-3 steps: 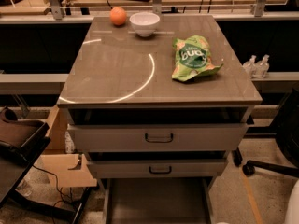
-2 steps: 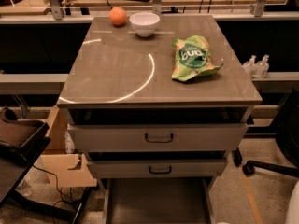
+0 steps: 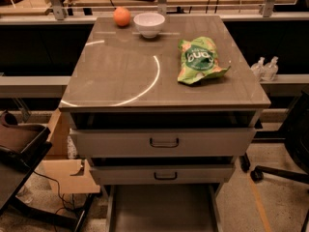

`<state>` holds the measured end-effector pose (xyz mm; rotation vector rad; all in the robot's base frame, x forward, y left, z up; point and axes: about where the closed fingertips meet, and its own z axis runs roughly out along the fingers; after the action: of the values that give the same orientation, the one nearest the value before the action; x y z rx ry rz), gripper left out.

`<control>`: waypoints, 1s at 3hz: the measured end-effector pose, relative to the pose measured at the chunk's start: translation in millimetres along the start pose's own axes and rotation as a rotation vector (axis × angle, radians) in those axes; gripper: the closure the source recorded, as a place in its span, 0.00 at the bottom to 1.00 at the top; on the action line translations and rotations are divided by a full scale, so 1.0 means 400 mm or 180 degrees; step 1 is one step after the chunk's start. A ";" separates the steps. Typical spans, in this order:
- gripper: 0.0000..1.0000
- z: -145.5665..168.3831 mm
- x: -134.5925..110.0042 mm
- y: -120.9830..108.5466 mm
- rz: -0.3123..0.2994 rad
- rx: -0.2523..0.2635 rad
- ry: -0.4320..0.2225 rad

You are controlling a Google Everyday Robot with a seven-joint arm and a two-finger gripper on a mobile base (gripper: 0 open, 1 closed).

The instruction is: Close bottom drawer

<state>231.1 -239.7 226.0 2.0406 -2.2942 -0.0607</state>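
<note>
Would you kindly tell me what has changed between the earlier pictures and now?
The white shape at the lower right edge has gone out of view. The bottom drawer stays pulled out. The orange, bowl and chip bag lie as before on the cabinet top. The gripper is out of view.

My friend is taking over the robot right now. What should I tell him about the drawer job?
Gripper: not in view, but shut.
Bottom grey-beige drawer: pulled far out, wide flat grey floor showing, front beyond the picture's lower edge.
Done: nothing yet; the drawer is open.
Left: bring the gripper to the drawer's front and push it fully in under the middle drawer.
</note>
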 end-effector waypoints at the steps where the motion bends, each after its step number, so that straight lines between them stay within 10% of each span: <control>1: 1.00 -0.043 0.044 0.030 0.0072 0.0108 0.0395; 3: 1.00 0.092 0.073 0.057 0.0217 -0.0062 0.0485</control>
<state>202.3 -266.7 191.8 1.8853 -2.2587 0.0732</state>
